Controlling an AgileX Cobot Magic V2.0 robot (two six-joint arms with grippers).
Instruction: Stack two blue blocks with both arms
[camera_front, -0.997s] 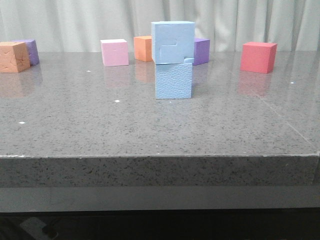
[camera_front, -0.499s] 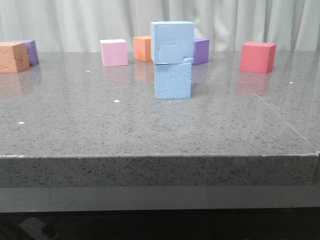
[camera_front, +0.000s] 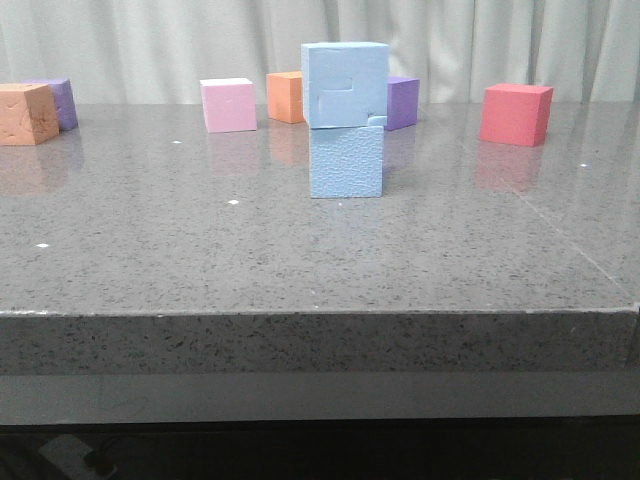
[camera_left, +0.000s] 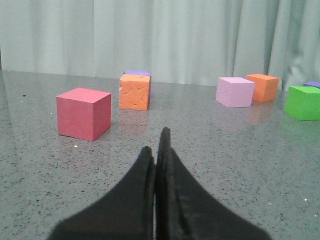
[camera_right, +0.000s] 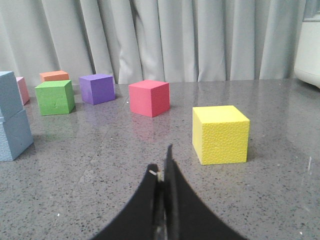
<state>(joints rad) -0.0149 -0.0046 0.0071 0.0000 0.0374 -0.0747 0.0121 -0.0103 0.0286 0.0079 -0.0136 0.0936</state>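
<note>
Nothing is shifting since a moment ago: upper blue block is sitting on lower blue block, slightly offset, so the closed, empty left claw and right claw should be keeping well clear.

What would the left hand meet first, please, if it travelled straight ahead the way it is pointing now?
Probably nothing close: the shut left hand points across bare table, passing right of the orange cube, towards the curtain. Depth is hard to judge.

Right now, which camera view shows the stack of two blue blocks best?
The front view: the stack of two blue blocks stands whole and centred, the upper one resting on the lower, shifted slightly. The right wrist view shows only part of it, cut by the picture's edge. The left wrist view does not show it.
</note>
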